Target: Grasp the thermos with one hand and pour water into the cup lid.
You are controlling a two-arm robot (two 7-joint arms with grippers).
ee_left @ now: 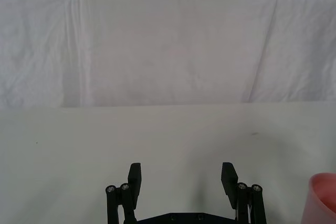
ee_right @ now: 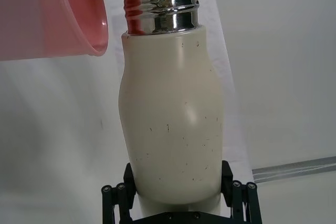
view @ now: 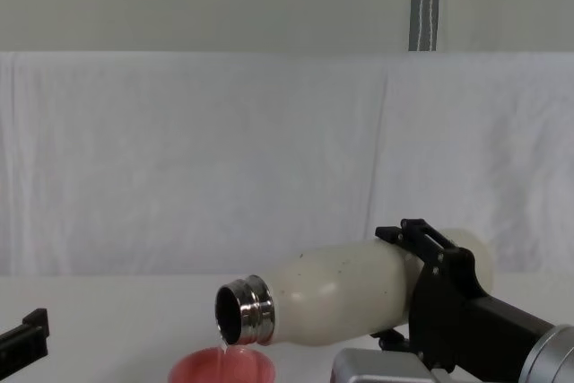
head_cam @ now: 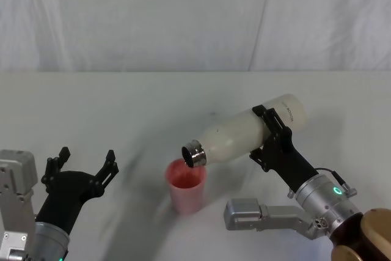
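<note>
My right gripper is shut on the cream-white thermos, holding it tipped almost level with its steel neck just over the pink cup lid. From the side, the thermos slopes down to the left, and a thin stream of water drops from its mouth into the cup lid. In the right wrist view the thermos sits between the jaws with the cup lid beside its neck. My left gripper hovers open to the left of the cup lid, holding nothing.
The white table stretches away to a white cloth backdrop. A grey metal post stands behind the cloth. In the left wrist view the cup lid's rim shows off to one side of the open left gripper.
</note>
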